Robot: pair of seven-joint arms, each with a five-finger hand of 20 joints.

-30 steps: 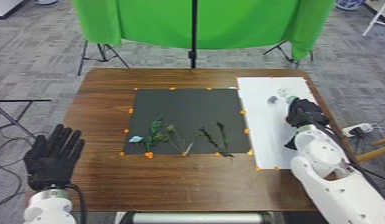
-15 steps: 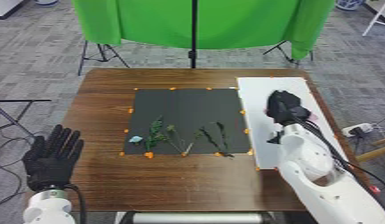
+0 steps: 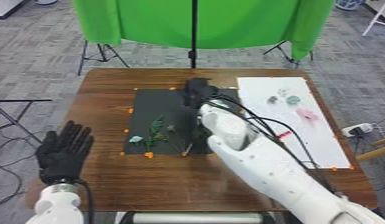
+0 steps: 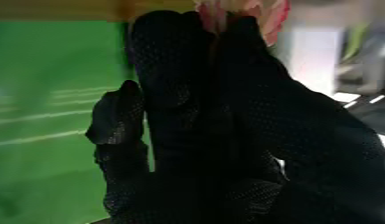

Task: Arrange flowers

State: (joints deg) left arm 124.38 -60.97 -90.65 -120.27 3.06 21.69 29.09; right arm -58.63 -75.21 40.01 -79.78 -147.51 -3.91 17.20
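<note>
Pink flower (image 4: 274,19) is pinched betw. fingertips of R hand (image 3: 198,94) over far edge of dk mat (image 3: 156,107); L hand (image 3: 64,156) held open, fingers straight, at L edge of tbl (image 3: 153,187).

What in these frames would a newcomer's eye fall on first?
Probably the bright green cloth hanging behind the table, then the white right arm slanting across to its black hand at the far part of the dark sheet. In the right wrist view, pink petals stand out vividly at that hand's fingertips against the black glove.
</note>
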